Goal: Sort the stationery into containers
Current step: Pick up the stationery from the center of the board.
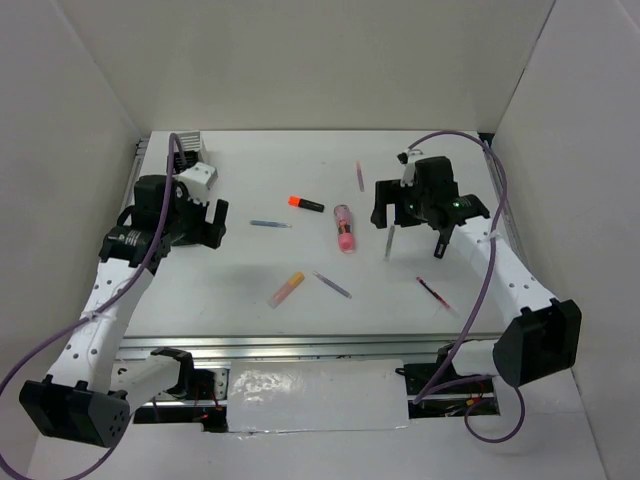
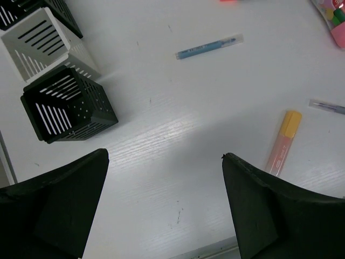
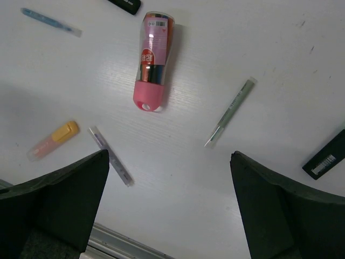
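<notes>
Stationery lies scattered on the white table: an orange-capped black marker [image 1: 306, 204], a pink-capped clear tube of coloured sticks, a yellow-orange highlighter [image 1: 286, 289] [image 2: 284, 142], a blue pen [image 1: 270, 224] [image 2: 209, 47], a purple pen [image 3: 110, 155], a grey pen [image 3: 230, 111], a pink pen [image 1: 360, 176] and a red pen [image 1: 432, 291]. A black marker [image 3: 326, 156] lies under my right arm. Mesh containers stand at the far left, one black [image 2: 67, 105] and one white [image 2: 40, 46]. My left gripper [image 2: 164, 156] hovers open beside them. My right gripper [image 3: 170, 154] hangs open above the grey pen, holding nothing.
A second black mesh cup [image 2: 32, 8] shows behind the white one. White walls enclose the table on three sides. A metal rail [image 1: 300, 345] runs along the near edge between the arm bases.
</notes>
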Available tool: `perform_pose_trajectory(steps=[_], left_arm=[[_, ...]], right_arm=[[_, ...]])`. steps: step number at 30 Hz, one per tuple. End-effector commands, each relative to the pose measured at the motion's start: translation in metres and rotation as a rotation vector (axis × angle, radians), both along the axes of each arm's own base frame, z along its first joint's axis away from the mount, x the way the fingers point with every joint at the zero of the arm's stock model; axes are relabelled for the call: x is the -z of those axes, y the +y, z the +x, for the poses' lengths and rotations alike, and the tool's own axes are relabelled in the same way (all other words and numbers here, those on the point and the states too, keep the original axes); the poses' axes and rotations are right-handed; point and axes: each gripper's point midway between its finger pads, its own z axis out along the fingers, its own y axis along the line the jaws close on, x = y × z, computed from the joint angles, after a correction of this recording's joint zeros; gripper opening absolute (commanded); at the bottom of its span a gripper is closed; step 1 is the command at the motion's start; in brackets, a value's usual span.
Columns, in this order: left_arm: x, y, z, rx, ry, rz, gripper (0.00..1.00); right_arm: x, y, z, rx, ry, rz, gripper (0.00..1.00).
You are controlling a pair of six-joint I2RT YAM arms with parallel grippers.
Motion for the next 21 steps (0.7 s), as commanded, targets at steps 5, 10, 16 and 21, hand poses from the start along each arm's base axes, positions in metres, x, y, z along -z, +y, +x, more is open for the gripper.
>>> perform_pose_trajectory(steps=[5, 10, 16, 21], left_arm=[[-0.022, -0.005, 0.006, 0.044, -0.129, -0.002, 0.99], [-0.025, -0.002, 0.017, -0.004, -0.145, -0.013, 0.99], [-0.020, -0.003, 0.029, -0.042, -0.139, -0.012, 0.99], [-0.012, -0.008, 0.031, -0.039, -0.124, -0.016, 0.99]], right_arm=[[-0.011, 0.028, 0.018, -0.049, -0.006, 0.041, 0.99], [-0.004, 0.055, 0.042, -0.029, 0.056, 0.037, 0.99], [0.032, 0.090, 0.068, 0.032, 0.179, -0.012, 0.99], [0.078, 0.099, 0.081, 0.084, 0.266, -0.083, 0.99]])
